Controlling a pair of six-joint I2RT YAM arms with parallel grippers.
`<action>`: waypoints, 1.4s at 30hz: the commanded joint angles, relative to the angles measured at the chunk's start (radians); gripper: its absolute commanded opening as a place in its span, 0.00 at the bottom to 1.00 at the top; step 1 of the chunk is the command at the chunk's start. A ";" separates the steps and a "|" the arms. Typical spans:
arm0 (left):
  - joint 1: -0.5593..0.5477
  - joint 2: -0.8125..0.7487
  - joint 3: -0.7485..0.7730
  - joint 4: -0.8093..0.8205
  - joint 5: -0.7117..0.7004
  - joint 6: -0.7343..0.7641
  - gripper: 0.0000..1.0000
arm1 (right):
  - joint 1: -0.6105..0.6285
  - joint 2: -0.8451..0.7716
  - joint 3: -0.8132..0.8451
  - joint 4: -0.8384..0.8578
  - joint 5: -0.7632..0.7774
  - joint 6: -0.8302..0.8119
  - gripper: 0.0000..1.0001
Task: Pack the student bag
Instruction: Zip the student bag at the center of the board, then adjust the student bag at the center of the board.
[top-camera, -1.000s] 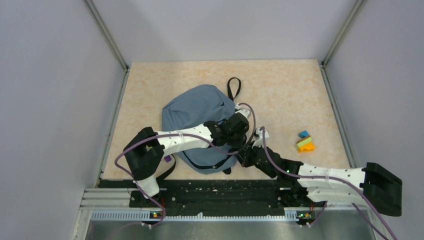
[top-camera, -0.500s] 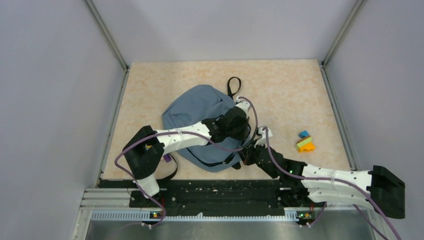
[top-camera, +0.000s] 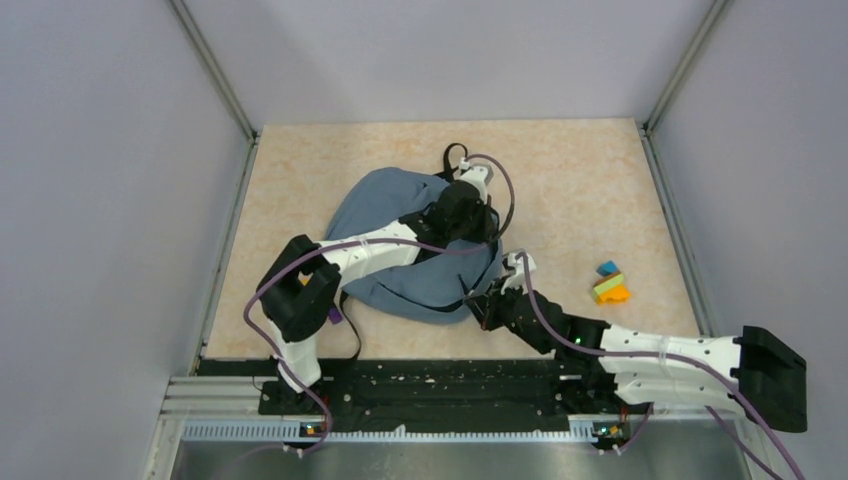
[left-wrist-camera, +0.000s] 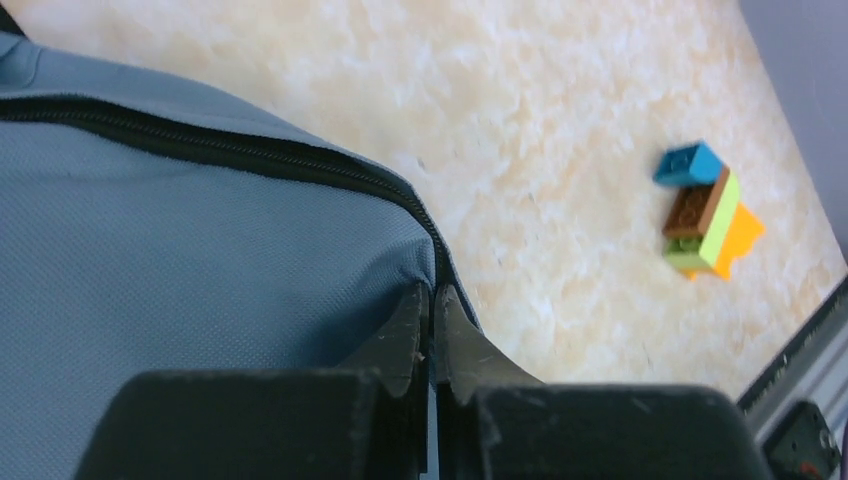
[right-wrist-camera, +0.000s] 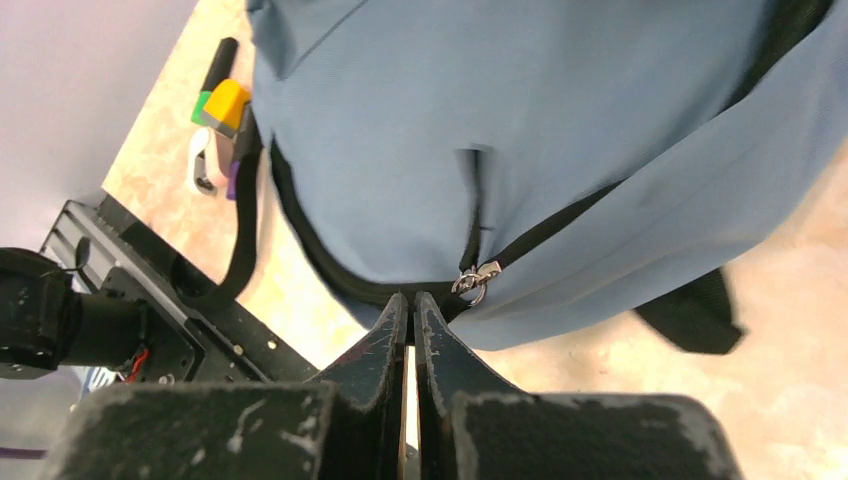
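Observation:
The student bag (top-camera: 385, 205), a grey-blue backpack, lies in the middle of the table, stretched between both arms. My left gripper (top-camera: 487, 238) is over its right far side. In the left wrist view that gripper (left-wrist-camera: 433, 292) is shut on the bag's (left-wrist-camera: 200, 260) edge, where the black zipper (left-wrist-camera: 250, 150) runs into the jaws. My right gripper (top-camera: 484, 304) is at the bag's near edge. Seen from the right wrist, it (right-wrist-camera: 409, 298) is shut on the black zipper band of the bag (right-wrist-camera: 450, 90), just left of the metal zipper pull (right-wrist-camera: 474, 281).
A small stack of coloured blocks (top-camera: 610, 285) lies on the table to the right, also in the left wrist view as blocks (left-wrist-camera: 705, 215). Small yellow, green and purple items (right-wrist-camera: 222, 105) lie by the bag's strap near the left arm's base. Walls enclose the table.
My left gripper has moved toward the far side, drawing the bag's edge with it, and the bag has spread wider. The right gripper has stayed at the near edge.

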 joint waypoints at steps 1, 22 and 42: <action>0.057 0.023 0.121 0.279 -0.120 0.062 0.00 | 0.048 0.008 0.064 0.050 -0.146 -0.003 0.00; 0.076 -0.193 0.050 0.126 -0.104 0.219 0.81 | -0.180 -0.034 0.251 -0.379 -0.042 -0.066 0.80; 0.199 -0.541 -0.272 -0.170 -0.127 0.133 0.86 | -0.557 0.219 0.185 -0.126 -0.357 -0.052 0.82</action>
